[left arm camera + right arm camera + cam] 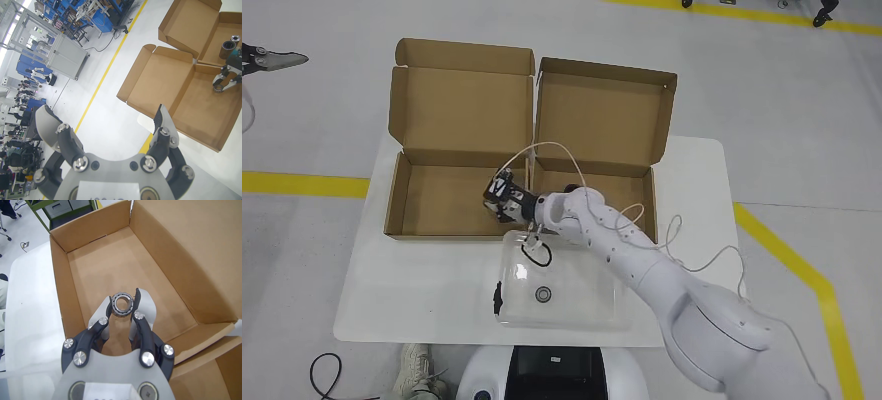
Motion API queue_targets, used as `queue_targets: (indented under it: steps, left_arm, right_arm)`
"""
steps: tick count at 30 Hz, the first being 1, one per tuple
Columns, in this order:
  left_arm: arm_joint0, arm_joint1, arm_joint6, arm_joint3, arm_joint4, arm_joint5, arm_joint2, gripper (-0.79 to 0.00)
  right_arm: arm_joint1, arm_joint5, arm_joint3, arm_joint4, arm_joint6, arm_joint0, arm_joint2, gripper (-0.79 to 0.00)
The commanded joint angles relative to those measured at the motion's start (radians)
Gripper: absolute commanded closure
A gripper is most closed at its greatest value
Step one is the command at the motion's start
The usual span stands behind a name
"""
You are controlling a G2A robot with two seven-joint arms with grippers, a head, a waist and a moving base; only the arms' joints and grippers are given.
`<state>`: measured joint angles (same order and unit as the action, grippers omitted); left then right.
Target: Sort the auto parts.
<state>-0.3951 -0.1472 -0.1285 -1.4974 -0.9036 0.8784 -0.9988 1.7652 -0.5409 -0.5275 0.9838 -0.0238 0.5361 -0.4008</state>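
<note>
The right gripper (123,295) hangs inside the left box (437,200), close to the wall that meets the right box (604,112). Its fingers (146,307) are closed on a bearing (122,306), a steel ring with rollers around its outside. They clamp it by its sides, with the bore facing up toward the wrist camera. The bearing is held over the brown floor of the left box. It hangs well clear of the floor.

The left gripper (103,111) is up in the air out past the left box, over the floor. Its fingers (45,123) are spread wide with nothing between them.

The two boxes stand side by side on the far part of the tabletop, touching, with their lids folded up and back. The right box holds two upright parts near each other: a dark sleeve (227,49) and a smaller steel cylinder (235,38) just beyond it.

A clear bin (587,300) sits on the near part of the tabletop, just in front of the boxes, partly under the right arm. A small round part (544,294) lies in it.
</note>
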Motion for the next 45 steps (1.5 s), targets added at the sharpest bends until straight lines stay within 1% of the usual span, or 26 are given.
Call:
queue_targets:
  steps: [1, 2, 3, 4, 5, 6, 7, 11, 16, 22, 24, 30, 35, 40, 45]
  left_arm:
    - [0.000, 0.000, 0.000, 0.000, 0.000, 0.000, 0.000, -0.785]
    - [0.000, 0.000, 0.000, 0.000, 0.000, 0.000, 0.000, -0.785]
    - [0.000, 0.000, 0.000, 0.000, 0.000, 0.000, 0.000, -0.785]
    - [0.000, 0.000, 0.000, 0.000, 0.000, 0.000, 0.000, -0.785]
    - [0.000, 0.000, 0.000, 0.000, 0.000, 0.000, 0.000, -0.785]
    - [0.000, 0.000, 0.000, 0.000, 0.000, 0.000, 0.000, -0.785]
    - [0.000, 0.000, 0.000, 0.000, 0.000, 0.000, 0.000, -0.785]
    - [0.000, 0.000, 0.000, 0.000, 0.000, 0.000, 0.000, -0.785]
    - [0.000, 0.000, 0.000, 0.000, 0.000, 0.000, 0.000, -0.785]
    - [0.000, 0.000, 0.000, 0.000, 0.000, 0.000, 0.000, -0.785]
    - [0.000, 0.000, 0.000, 0.000, 0.000, 0.000, 0.000, -0.785]
    - [0.000, 0.000, 0.000, 0.000, 0.000, 0.000, 0.000, -0.785]
    - [0.000, 0.000, 0.000, 0.000, 0.000, 0.000, 0.000, -0.785]
    - [0.000, 0.000, 0.000, 0.000, 0.000, 0.000, 0.000, -0.785]
    - [0.000, 0.000, 0.000, 0.000, 0.000, 0.000, 0.000, -0.785]
  right_arm:
    - [0.013, 0.004, 0.024, 0.010, -0.005, -0.007, 0.004, -0.299]
    - [0.020, 0.006, 0.034, 0.014, -0.008, -0.010, 0.006, -0.348]
    - [0.025, 0.007, 0.044, 0.018, -0.012, -0.012, 0.007, -0.431]
    - [0.030, 0.006, 0.053, 0.023, -0.017, -0.015, 0.008, -0.545]
    - [0.035, 0.006, 0.060, 0.027, -0.023, -0.017, 0.008, -0.606]
    - [0.039, 0.006, 0.067, 0.031, -0.029, -0.020, 0.008, -0.637]
    - [0.041, 0.006, 0.071, 0.034, -0.033, -0.022, 0.008, -0.656]
    - [0.053, -0.004, 0.074, 0.061, -0.064, -0.031, 0.009, -0.662]
    - [0.059, -0.021, 0.043, 0.103, -0.098, -0.040, 0.012, -0.702]
    - [0.049, -0.029, -0.039, 0.172, -0.129, -0.036, 0.010, -0.748]
    - [0.038, -0.031, -0.083, 0.195, -0.139, -0.024, 0.003, -0.763]
    - [-0.015, -0.040, -0.230, 0.252, -0.124, 0.023, -0.042, -0.785]
    - [-0.087, -0.049, -0.418, 0.306, -0.058, 0.103, -0.118, -0.785]
    - [-0.175, -0.083, -0.674, 0.368, 0.069, 0.239, -0.236, -0.785]
    - [-0.255, -0.173, -0.934, 0.415, 0.211, 0.414, -0.371, -0.785]
